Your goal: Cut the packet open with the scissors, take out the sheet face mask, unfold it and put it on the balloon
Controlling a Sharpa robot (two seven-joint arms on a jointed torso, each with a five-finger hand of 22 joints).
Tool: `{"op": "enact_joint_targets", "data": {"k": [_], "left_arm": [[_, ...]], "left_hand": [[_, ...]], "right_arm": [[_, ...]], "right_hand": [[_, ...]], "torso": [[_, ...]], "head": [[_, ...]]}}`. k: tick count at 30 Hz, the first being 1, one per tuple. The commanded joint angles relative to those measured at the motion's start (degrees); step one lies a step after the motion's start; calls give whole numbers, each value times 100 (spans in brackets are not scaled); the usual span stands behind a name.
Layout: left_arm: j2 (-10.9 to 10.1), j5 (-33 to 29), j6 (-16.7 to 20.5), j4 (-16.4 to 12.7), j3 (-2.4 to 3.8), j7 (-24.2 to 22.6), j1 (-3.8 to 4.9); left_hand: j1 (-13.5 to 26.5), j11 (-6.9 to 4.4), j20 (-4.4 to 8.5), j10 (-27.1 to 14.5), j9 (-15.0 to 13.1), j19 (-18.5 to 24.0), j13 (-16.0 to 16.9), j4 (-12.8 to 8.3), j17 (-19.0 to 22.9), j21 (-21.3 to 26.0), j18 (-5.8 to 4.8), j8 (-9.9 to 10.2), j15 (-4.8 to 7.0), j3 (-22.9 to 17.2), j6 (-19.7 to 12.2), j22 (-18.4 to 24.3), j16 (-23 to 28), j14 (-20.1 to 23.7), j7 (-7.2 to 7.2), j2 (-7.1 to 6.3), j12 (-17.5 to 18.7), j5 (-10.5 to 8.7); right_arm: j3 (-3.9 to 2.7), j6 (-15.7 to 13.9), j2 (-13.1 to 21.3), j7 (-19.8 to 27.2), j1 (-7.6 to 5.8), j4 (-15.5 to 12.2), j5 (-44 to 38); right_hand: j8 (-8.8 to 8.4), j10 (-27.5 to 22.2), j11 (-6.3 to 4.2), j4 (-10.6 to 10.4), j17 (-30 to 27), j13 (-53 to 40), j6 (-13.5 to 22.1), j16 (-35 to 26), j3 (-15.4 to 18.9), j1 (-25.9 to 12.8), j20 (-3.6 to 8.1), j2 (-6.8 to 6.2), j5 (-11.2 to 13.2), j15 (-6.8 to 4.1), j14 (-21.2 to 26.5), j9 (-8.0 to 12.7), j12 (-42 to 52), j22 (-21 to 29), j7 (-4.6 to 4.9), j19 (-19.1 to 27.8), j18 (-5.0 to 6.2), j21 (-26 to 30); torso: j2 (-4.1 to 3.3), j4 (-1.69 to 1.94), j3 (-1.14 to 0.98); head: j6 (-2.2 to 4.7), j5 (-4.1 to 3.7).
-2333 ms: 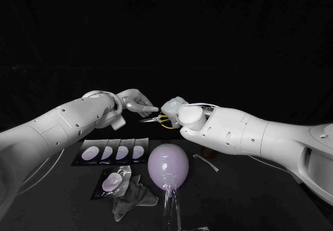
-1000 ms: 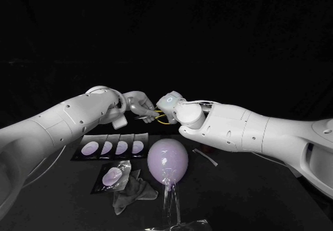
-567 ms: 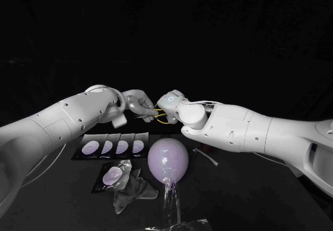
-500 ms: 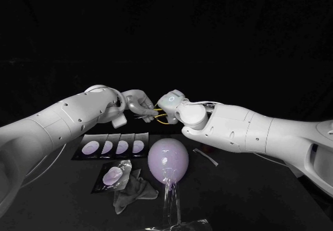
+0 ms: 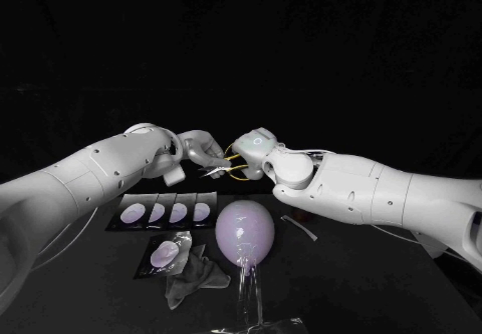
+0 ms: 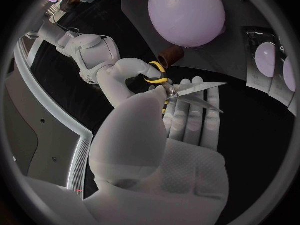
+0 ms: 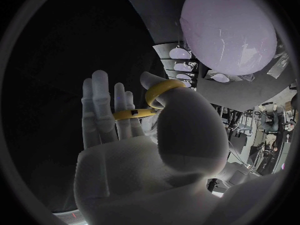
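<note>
Four packets [image 5: 166,212] lie beside the balloon [image 5: 244,233].

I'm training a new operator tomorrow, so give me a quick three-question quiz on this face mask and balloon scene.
1. True or false: the scissors lie on the table.
2. How many packets lie in the row beside the balloon? A two, B four, C six.
3. Fill in: the right hand has a ___ scissor handle round its thumb.
Key: 1 false, the right hand holds them above the table; 2 B; 3 yellow.
</note>
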State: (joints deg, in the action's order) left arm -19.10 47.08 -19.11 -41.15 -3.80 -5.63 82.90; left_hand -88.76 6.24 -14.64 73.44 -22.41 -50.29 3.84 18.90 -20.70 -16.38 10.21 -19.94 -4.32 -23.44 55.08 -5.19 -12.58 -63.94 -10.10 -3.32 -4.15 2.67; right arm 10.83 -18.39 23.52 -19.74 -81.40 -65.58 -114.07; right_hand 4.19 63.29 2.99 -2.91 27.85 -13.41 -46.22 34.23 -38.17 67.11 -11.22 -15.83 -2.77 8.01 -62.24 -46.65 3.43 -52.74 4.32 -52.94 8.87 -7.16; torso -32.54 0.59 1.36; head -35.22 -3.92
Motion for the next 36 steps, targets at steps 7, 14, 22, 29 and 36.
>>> {"op": "enact_joint_targets", "data": {"k": [7, 14, 22, 29, 36], "left_arm": [[-39, 4, -62, 18, -31, 297, -18], [-56, 8, -58, 10, -35, 327, -18], [-68, 9, -100, -3, -52, 361, -18], [-81, 9, -125, -8, -59, 389, -18], [-90, 3, -160, -19, -62, 436, -17]], "left_hand": [[99, -2, 0, 63, -85, -55, 6, -773, -38, -60, 24, -54, -3, -1136, -47, -18, -30, -55, 24, 18, 28, 10], [148, -8, 7, 84, -131, -63, 7, -804, -57, -77, 24, -77, 3, -1174, -55, -24, -31, -72, 29, 11, 27, 10], [198, -17, 16, 112, -185, -74, 10, -843, -80, -99, 25, -106, 13, -1216, -61, -32, -33, -93, 37, 4, 24, 11], [219, -20, 21, 120, -209, -77, 10, -862, -89, -108, 24, -118, 16, -1240, -65, -36, -32, -100, 40, 2, 25, 11], [273, -27, 29, 144, -265, -84, 11, -897, -111, -128, 23, -144, 23, -1286, -75, -44, -32, -119, 46, -6, 24, 11]], "right_arm": [[-36, -1310, 241, 1035, -57, -310, 1329], [-41, -1334, 333, 1844, -73, -367, 2243], [-49, -1397, 435, 2461, -88, -440, 2808], [-54, -1167, 521, 2592, -101, -523, 2936], [-55, -861, 542, 2395, -111, -575, 2281]], "right_hand": [[-39, -236, 21, -19, -412, 496, 141, -1107, 373, 293, -309, 57, 6, -18, 1315, 350, 23, 1045, -81, 622, 124, 345], [-44, -643, 198, 34, -699, 849, 243, -1792, 810, 537, -519, 171, 6, 367, 1992, 593, 43, 1844, -198, 1550, -11, 297], [-37, -941, 106, 54, -955, 981, 308, -2325, 1492, 858, -543, 332, 3, 622, 2649, 828, 12, 2606, -236, 2200, -247, 393], [-52, -1091, -229, 2, -1720, 986, 426, -2934, 1728, 978, -547, 409, 0, 797, 4186, 998, 6, 3359, -168, 3058, -432, 457], [-55, -1381, -94, -64, -2008, 986, 522, -3146, 1902, 1146, -550, 452, -8, 858, 4695, 1197, 17, 3782, -356, 3529, -503, 483]], "torso": [[1, 4, 0], [-5, 0, 3], [-3, 0, 5], [-1, 2, 4], [-3, 3, -1]], "head": [[11, 26], [7, 29], [1, 39], [-1, 48], [-3, 48]]}}
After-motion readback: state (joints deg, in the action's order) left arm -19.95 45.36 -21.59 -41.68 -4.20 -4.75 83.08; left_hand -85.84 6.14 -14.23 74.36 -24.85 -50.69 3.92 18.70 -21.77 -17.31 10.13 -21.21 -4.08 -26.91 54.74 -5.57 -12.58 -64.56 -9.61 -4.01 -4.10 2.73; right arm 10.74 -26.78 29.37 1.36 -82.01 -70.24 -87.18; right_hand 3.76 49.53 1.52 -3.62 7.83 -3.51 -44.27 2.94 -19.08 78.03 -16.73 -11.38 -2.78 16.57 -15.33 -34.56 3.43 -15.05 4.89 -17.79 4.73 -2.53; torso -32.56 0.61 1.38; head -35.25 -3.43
